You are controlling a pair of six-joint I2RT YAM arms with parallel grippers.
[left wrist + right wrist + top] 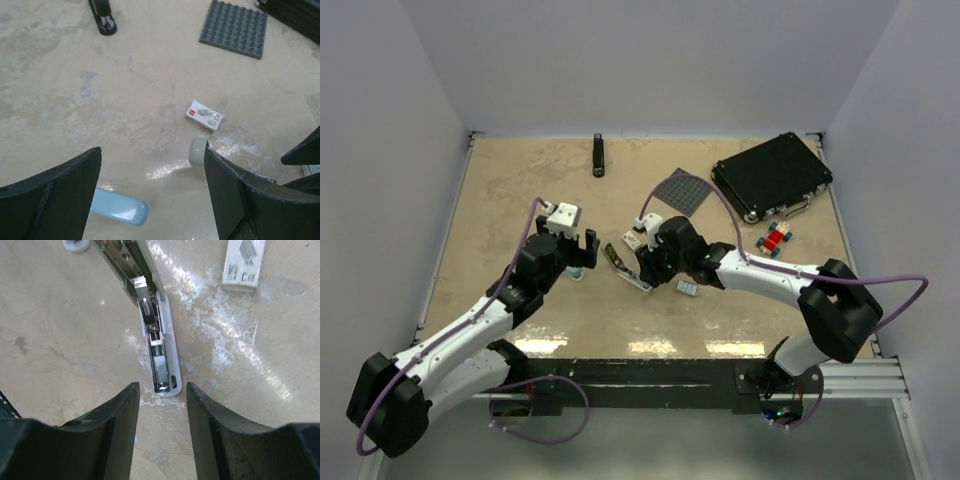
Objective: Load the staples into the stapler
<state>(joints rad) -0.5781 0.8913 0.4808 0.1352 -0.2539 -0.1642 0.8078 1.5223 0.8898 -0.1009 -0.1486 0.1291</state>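
Top external puts the left gripper [582, 247] left of the middle of the table [500, 200]. From its wrist we see its jaws spread wide and holding nothing, with a pale blue part [120, 207] lying flat on the table below and between its fingers. Just to the right lies the stapler [625, 268], hinged open about midway between the left and right edges, its long axis slanting from far-left to near-right. The white box [633, 240] sits just beyond it, toward the far edge. From the right wrist, we see the silvery channel point straight back at the camera, its near end between the half-spread jaws of the right gripper [162, 386], which stand clear of it on both sides and grip nothing. The grey-blue tray [687, 288] lies close beside that gripper, toward the near edge. Along the far edge we find a slim black stapler [598, 155], a grey studded plate [682, 190] and a black case [772, 175] by the far right corner, with toy bricks [775, 238] in front of it.
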